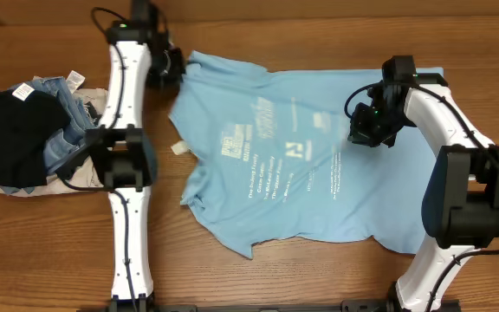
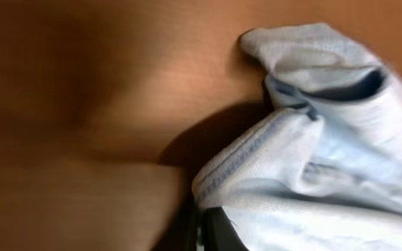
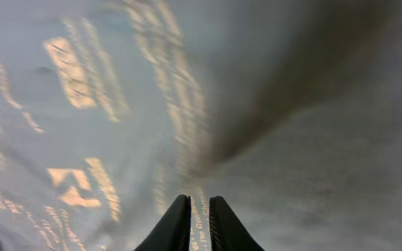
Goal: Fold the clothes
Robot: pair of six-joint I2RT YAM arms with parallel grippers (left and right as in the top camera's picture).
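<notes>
The clothes are a light-blue T-shirt [image 1: 319,204] with white print, lying mostly flat across the middle of the wooden table. My left gripper [image 1: 170,74] is at the shirt's far left corner. In the left wrist view its jaws [image 2: 202,226] are shut on a bunched, stitched hem of the shirt [image 2: 313,139]. My right gripper [image 1: 359,130] is over the shirt's right part. In the right wrist view its fingers [image 3: 199,209] stand nearly together, pinching a ridge of printed cloth [image 3: 292,139] that runs up and away from the tips.
A heap of other garments [image 1: 24,130], dark cloth and denim, lies at the left edge beside the left arm. A small white tag [image 1: 178,148] lies on the wood by the shirt's left side. Bare table [image 1: 301,277] runs along the front.
</notes>
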